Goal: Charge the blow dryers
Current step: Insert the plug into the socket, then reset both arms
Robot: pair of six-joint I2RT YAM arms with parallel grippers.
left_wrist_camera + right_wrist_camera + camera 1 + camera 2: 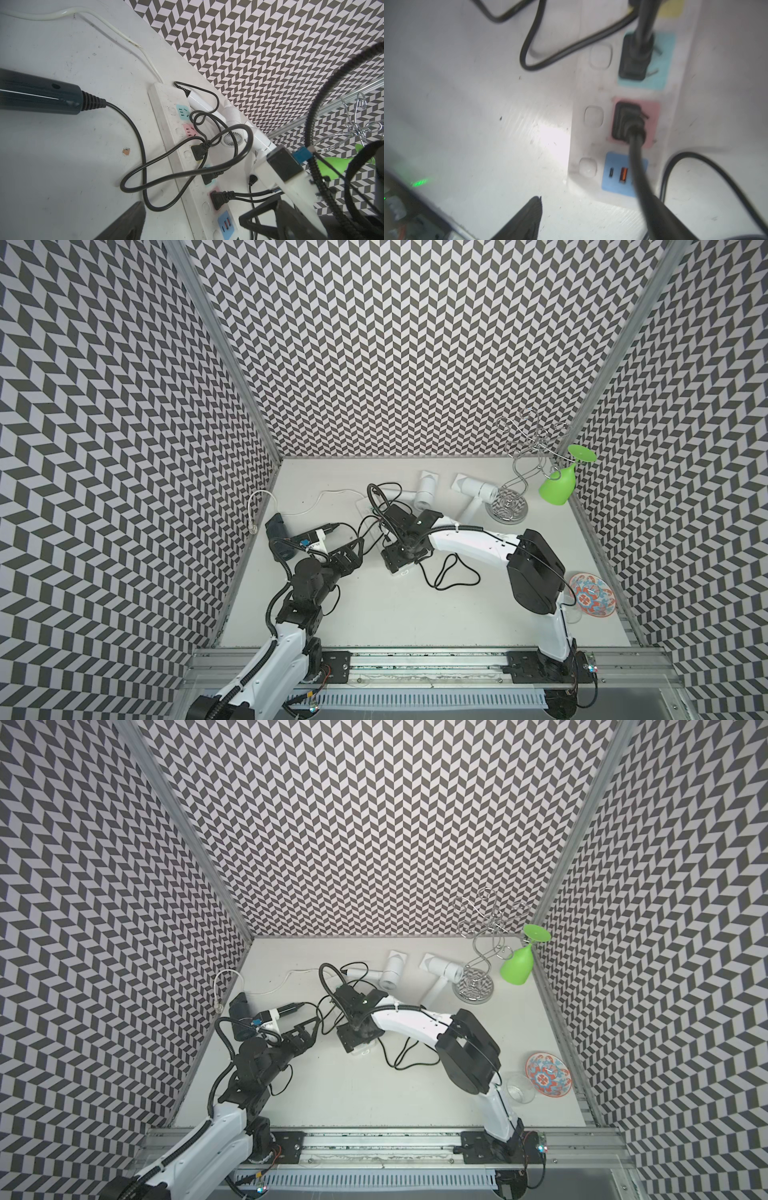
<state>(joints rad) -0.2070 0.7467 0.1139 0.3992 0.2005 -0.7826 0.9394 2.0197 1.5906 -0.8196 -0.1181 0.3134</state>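
white blow dryers [427, 489] 2 | black blow dryer [276, 531] 1 | left claw [199, 216] apart | right claw [598, 207] apart

Nothing readable here, tbh. The power strip [164, 99] just has plain pastel socket patches, with no brand or lettering I can make out. The black blow dryer [37, 91] has some faint marks on its handle, too dim to read. The patterned plate [598, 605] has a red shape in the middle, maybe a character, but it's too small to tell.
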